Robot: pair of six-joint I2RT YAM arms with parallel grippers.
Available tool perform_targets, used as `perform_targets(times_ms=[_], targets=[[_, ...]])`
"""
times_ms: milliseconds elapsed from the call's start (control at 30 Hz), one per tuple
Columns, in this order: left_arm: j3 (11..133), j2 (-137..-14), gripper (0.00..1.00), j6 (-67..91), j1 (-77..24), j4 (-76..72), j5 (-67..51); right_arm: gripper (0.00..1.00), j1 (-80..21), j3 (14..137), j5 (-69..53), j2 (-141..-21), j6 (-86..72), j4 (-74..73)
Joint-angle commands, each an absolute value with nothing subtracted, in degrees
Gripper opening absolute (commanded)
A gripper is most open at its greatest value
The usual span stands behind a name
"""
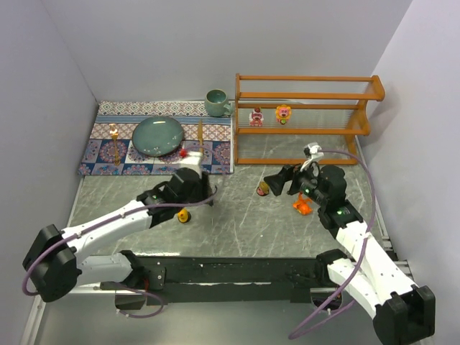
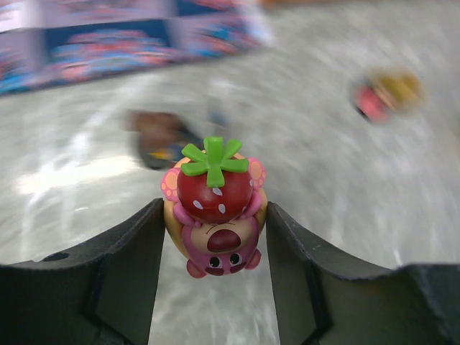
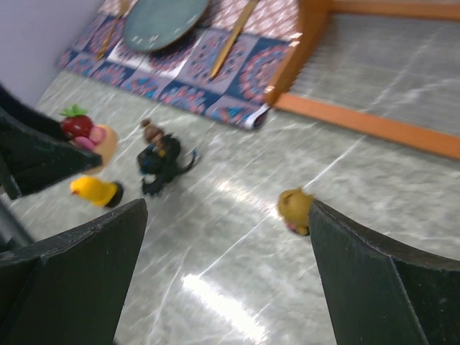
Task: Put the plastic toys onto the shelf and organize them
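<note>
My left gripper (image 2: 215, 237) is shut on a pink bear holding a red strawberry (image 2: 214, 208), lifted above the grey table. In the top view the bear (image 1: 183, 152) shows as a red spot at the left gripper's (image 1: 186, 158) tip. My right gripper (image 3: 226, 237) is open and empty, well above the table, with a yellow-brown figure (image 3: 295, 210) lying below its right finger. In the top view that figure (image 1: 263, 190) lies at the right gripper's (image 1: 273, 184) tip. The shelf (image 1: 309, 97) stands at the back right with two toys (image 1: 256, 117) (image 1: 284, 113) on its middle tier.
A dark spiky creature (image 3: 159, 158) and a yellow toy on a dark base (image 3: 95, 190) lie under and beside the left gripper. An orange toy (image 1: 302, 206) lies under the right arm. The patterned mat (image 1: 108, 154) holds a teal plate (image 1: 157, 135), wooden utensils and a teal mug (image 1: 215, 102).
</note>
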State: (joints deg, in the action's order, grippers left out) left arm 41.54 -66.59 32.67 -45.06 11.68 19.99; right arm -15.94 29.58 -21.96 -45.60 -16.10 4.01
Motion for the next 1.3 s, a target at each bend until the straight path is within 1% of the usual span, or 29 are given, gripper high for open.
perform_targets(times_ms=[0,133,200,300,500,633,867,1267], targets=[[45.8,-66.7,0.16,20.8,-54.1,9.3,11.2,1.00,-18.7,32.1,-27.2,-43.7,-17.4,0.6],[48.7,-69.4,0.18,12.3,-62.1,9.4,8.5,1.00,-23.5,34.7,-26.8,-43.5,-17.1,-6.2],[49.0,-70.2,0.19,9.7,-66.2,9.1,7.3,1.00,-27.5,35.6,-24.0,-43.1,-16.4,-10.3],[48.4,-70.2,0.20,4.8,-69.4,7.8,4.2,0.98,-30.2,36.6,-24.4,-42.7,-16.0,-14.4],[47.5,-68.4,0.22,-3.5,-70.4,7.6,-3.2,0.92,-32.4,33.9,-31.7,-39.7,-14.3,-13.8],[47.3,-67.2,0.22,-6.9,-70.5,8.5,-7.5,0.87,-33.7,33.0,-36.9,-40.0,-12.8,-12.7],[47.3,-65.6,0.19,-10.3,-70.5,10.3,-10.3,0.79,-37.0,33.5,-39.0,-43.1,-10.6,-12.3],[47.8,-67.1,0.16,-12.7,-68.3,11.0,-13.6,0.76,-41.2,33.0,-41.1,-41.7,-9.4,-12.0]])
